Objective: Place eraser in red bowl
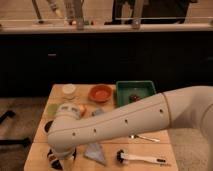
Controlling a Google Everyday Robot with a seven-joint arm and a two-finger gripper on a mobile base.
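The eraser (52, 156), a striped dark and reddish-brown block, lies at the table's front left corner, mostly covered by my arm. The red bowl (100, 93) sits at the back middle of the wooden table (150, 147), well away from the eraser. My white arm reaches from the right edge across the table to the front left. The gripper (62, 162) hangs below the arm's end, right over the eraser, at the bottom edge of the view. It is largely hidden and stands open. Nothing shows as held.
A green tray (135, 89) with dark items stands right of the red bowl. A white jar (69, 90) and a green pad (51, 109) are at the back left. A blue-grey piece (95, 151), a black-headed brush (142, 159) and a thin utensil (145, 136) lie near the front.
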